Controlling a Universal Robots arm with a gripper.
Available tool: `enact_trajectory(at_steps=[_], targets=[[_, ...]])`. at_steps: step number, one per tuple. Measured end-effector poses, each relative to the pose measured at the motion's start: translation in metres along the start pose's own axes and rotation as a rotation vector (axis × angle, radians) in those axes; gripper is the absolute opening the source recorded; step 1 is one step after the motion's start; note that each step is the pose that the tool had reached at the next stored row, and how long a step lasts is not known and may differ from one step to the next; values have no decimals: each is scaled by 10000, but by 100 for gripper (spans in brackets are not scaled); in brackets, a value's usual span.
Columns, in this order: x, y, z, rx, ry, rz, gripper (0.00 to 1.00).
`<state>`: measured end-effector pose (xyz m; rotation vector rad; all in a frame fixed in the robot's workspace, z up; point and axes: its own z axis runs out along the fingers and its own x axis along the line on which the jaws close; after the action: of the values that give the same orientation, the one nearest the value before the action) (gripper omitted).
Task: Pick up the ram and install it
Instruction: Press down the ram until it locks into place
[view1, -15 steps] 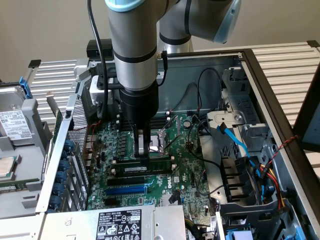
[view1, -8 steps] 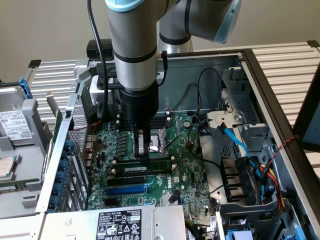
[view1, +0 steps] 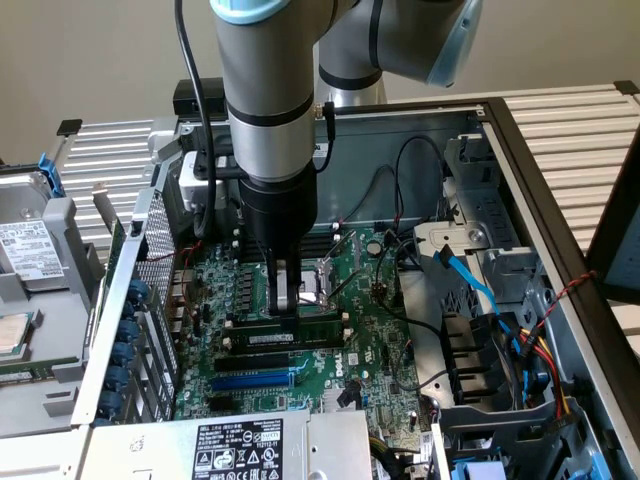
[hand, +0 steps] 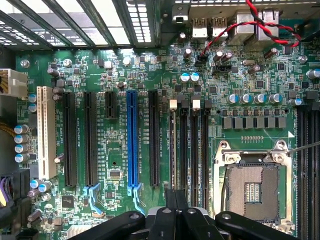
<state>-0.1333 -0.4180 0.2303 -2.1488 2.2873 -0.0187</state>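
One power supply (view1: 240, 448), a grey metal box with a black label, sits nearest in the exterior view, well on the viewer's side of the CPU socket (view1: 322, 278). Closer to the socket comes the blue slot (view1: 255, 380), glossy plastic, then long black slots (view1: 262, 360), narrow and ribbed, all on the matte green motherboard (view1: 375, 330).

Just beside the socket, on its viewer's side, lies the ram (view1: 318, 327): a thin green stick lying along the first memory slot, level as far as I can judge. The gripper (view1: 285, 308) stands upright over it with its metal fingers closed together, tips at the stick's top edge. Whether they pinch the board or only bear on it, I cannot tell.

To seat it well, I judge the push should go straight down with the stick square in its slot, so that both ends sink evenly. A thin board would likely flex under a skewed load.

Beyond the socket rises the bare steel case wall (view1: 400, 150), with loose black cables (view1: 400, 185).
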Motion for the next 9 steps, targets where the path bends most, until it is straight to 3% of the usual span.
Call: enact_trajectory(at_steps=[9], targets=[[22,-1,0,0,0,0,10]])
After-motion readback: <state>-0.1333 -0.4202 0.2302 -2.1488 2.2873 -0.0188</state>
